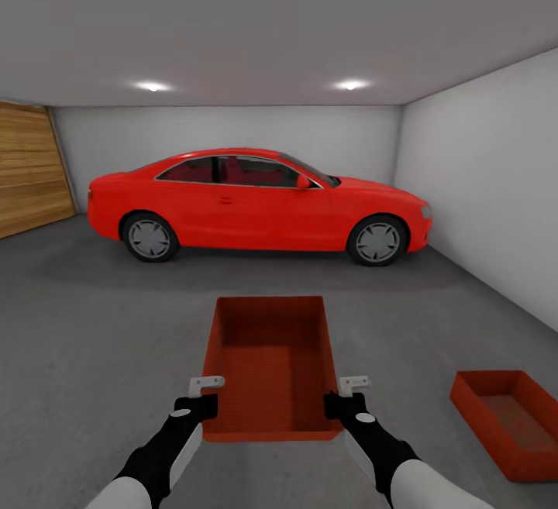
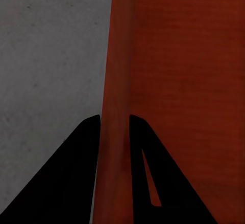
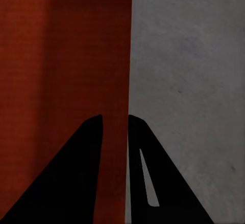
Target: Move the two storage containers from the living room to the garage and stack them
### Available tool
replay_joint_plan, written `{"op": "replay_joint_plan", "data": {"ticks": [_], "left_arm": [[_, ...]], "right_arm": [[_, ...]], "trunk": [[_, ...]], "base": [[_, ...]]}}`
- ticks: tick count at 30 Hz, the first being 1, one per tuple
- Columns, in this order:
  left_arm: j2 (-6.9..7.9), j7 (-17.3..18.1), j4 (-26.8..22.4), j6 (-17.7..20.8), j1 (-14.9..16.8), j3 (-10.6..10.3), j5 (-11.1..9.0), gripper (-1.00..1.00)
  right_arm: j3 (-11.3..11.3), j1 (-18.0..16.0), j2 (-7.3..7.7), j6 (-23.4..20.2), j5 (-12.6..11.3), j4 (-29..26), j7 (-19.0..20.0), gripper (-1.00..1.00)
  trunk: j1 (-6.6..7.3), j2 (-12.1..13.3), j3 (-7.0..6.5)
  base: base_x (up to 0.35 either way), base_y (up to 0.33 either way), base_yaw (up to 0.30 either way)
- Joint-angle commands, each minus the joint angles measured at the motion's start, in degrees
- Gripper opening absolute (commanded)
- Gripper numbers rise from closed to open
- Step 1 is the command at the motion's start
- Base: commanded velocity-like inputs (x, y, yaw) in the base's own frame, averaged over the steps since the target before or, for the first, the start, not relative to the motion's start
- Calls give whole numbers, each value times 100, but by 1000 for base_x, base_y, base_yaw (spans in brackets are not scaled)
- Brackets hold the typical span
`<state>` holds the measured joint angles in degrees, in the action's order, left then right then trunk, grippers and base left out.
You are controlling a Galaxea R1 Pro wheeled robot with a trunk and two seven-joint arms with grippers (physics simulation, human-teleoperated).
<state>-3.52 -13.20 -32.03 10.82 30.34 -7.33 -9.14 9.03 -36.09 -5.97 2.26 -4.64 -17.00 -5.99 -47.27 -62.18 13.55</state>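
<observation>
Carrying one bin [image 1: 273, 369] in garage, left gripper [image 1: 203, 395] and right gripper [image 1: 347, 394] clamped on its side walls; second bin [image 1: 508, 420] already on floor [image 1: 93, 323], lower right. Stacking left.

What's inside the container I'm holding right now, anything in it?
The held container looks empty: only its bare ribbed red bottom and inner walls show. The left gripper and right gripper pinch its side walls. The floor directly beneath it is covered.

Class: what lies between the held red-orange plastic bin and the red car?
Bare dark grey floor in the head view, between held red-orange plastic bin and red car.
</observation>
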Motion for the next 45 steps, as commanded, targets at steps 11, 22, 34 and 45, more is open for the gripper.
{"op": "replay_joint_plan", "data": {"ticks": [11,22,34,45], "left_arm": [[9,-87,-31,-36,7,47,52,-100],[9,-87,-31,-27,7,46,47,-100],[9,-87,-31,-27,8,47,44,-100],[9,-80,-31,-21,7,47,44,-100]], "right_arm": [[-77,-3,60,37,-64,21,-271,-100],[-77,-3,60,38,-64,21,-280,-100],[-77,-3,60,38,-64,21,-280,-100],[-77,-3,60,30,-64,21,-280,-100]], "trunk": [[-4,-5,7],[-4,-5,7],[-4,-5,7],[-4,-5,7]], "base": [[322,0,-121],[322,84,-286],[322,161,-287],[320,173,-287]]}}
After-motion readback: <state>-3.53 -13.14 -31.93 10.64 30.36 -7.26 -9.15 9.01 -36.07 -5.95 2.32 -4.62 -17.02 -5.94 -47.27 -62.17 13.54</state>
